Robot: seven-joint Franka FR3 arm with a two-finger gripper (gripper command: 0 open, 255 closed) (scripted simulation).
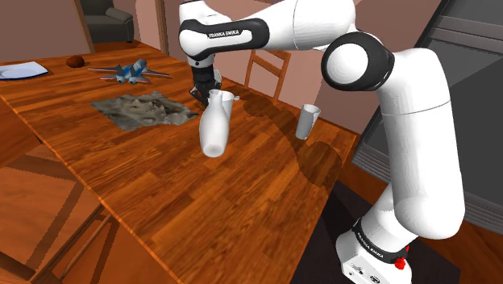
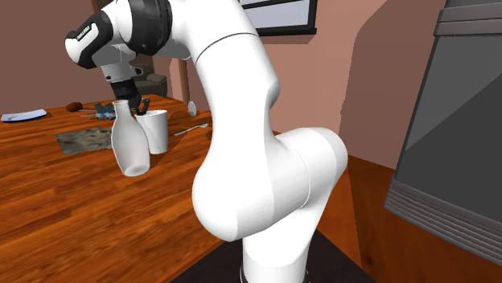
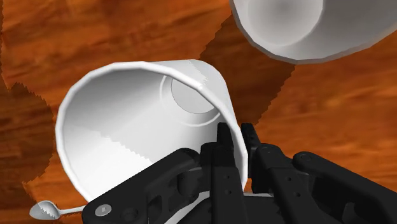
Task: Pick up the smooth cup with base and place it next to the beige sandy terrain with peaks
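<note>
My black gripper (image 1: 211,89) is shut on the rim of a smooth white cup (image 1: 214,123) that widens toward the top and has a round base. The cup hangs from the fingers a little above the wooden table (image 1: 185,194), just to the shoulder view's right of the grey-beige peaked terrain (image 1: 143,110). In the wrist view the gripper (image 3: 236,143) pinches the cup's wall (image 3: 127,133), one finger inside and one outside. From the second exterior view the cup (image 2: 130,146) hangs below the gripper (image 2: 129,101), with the terrain (image 2: 84,141) to its left.
A second pale cup (image 1: 306,121) (image 2: 157,130) (image 3: 312,25) stands on the table nearby. A spoon (image 2: 190,129) (image 3: 46,210) lies on the wood. A toy aeroplane (image 1: 129,73), a plate (image 1: 20,71) and a small brown object (image 1: 76,60) lie farther back. A chair (image 1: 266,71) stands behind the table.
</note>
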